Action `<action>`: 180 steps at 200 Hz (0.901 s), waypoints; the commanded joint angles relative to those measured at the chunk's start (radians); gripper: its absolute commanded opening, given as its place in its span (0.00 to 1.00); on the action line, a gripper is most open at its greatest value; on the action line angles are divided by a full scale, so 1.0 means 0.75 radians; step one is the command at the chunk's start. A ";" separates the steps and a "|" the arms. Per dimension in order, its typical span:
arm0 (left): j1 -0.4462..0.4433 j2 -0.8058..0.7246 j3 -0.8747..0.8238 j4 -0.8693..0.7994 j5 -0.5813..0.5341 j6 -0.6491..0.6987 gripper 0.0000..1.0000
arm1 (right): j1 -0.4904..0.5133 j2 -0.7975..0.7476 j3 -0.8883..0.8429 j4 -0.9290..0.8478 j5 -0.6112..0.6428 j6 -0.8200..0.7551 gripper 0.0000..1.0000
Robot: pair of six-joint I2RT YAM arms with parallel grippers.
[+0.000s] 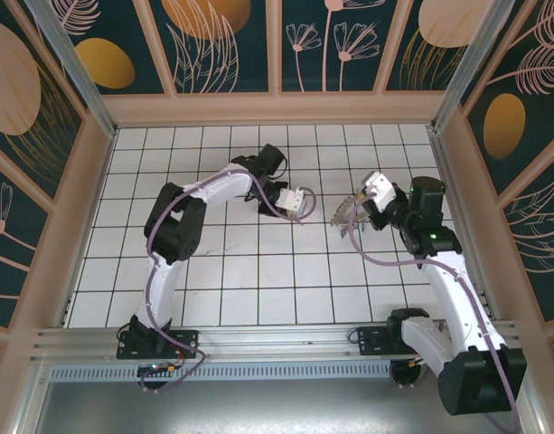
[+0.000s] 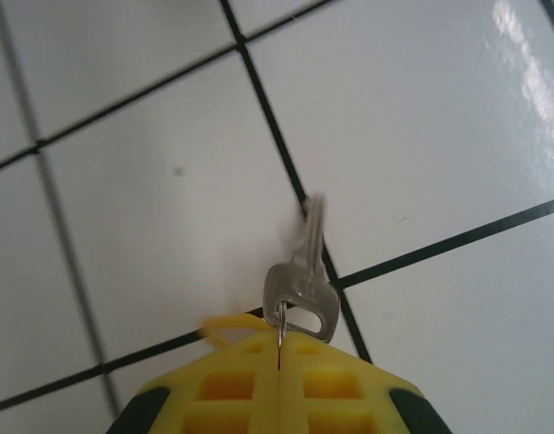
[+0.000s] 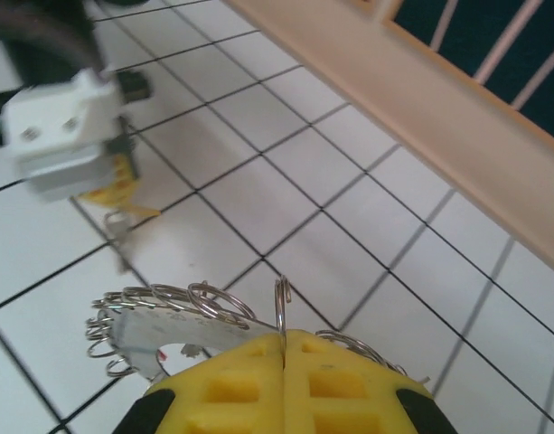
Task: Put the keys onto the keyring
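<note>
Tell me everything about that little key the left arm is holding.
The key is small, silvery metal, with a squarish head pierced by an oblong hole. A thin wire loop through that hole is pinched between the left end effector's shut yellow fingers. The blurred blade points away from them, over a dark grout line of the white tiles. Whether it touches them is unclear.

The worktop (image 1: 258, 271) is a grid of glossy white square tiles with dark joints. Pale wooden rails (image 1: 277, 108) wall three sides, and a metal rail (image 1: 277, 339) lines the near edge. One tile carries a small dark speck (image 2: 177, 170).
</note>
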 commanded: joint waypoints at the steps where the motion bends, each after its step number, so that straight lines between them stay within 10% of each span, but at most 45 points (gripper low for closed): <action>1: 0.038 -0.191 -0.010 0.013 0.099 -0.149 0.00 | 0.097 0.022 0.076 -0.058 -0.110 -0.048 0.00; 74: 0.066 -0.612 -0.336 0.310 0.292 -0.333 0.00 | 0.323 0.135 0.097 0.002 -0.386 -0.059 0.00; 180: 0.061 -0.999 -0.897 0.818 0.381 -0.592 0.00 | 0.661 0.347 0.042 0.362 -0.316 0.151 0.00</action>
